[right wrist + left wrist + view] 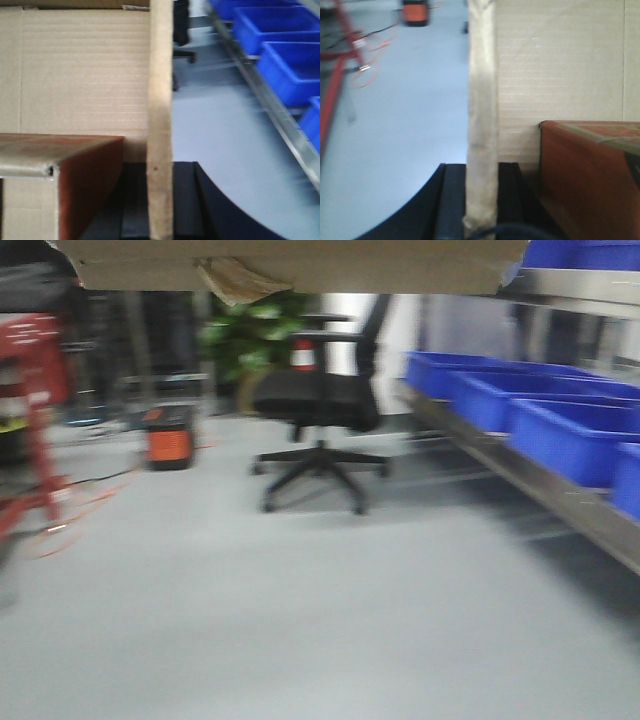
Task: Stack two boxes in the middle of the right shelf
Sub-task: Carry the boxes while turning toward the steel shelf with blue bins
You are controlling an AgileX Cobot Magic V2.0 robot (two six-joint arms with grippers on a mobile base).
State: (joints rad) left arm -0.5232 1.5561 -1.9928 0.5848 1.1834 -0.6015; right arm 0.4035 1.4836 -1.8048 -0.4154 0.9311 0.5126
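Note:
A brown cardboard box (300,265) is carried high, and only its underside shows along the top of the front view. My left gripper (481,205) is shut on the box's left wall edge (481,100), one black finger (454,200) on each side. My right gripper (160,205) is shut on the right wall edge (160,100) in the same way. Inside the open box (560,65) sits a reddish-brown box (590,175), also seen in the right wrist view as the reddish-brown box (80,170). The steel shelf (540,490) runs along the right.
Blue bins (560,420) fill the shelf level on the right, with another steel level (580,285) above. A black office chair (320,400) stands ahead on the grey floor. An orange device (168,440) and a red frame (30,410) are at the left.

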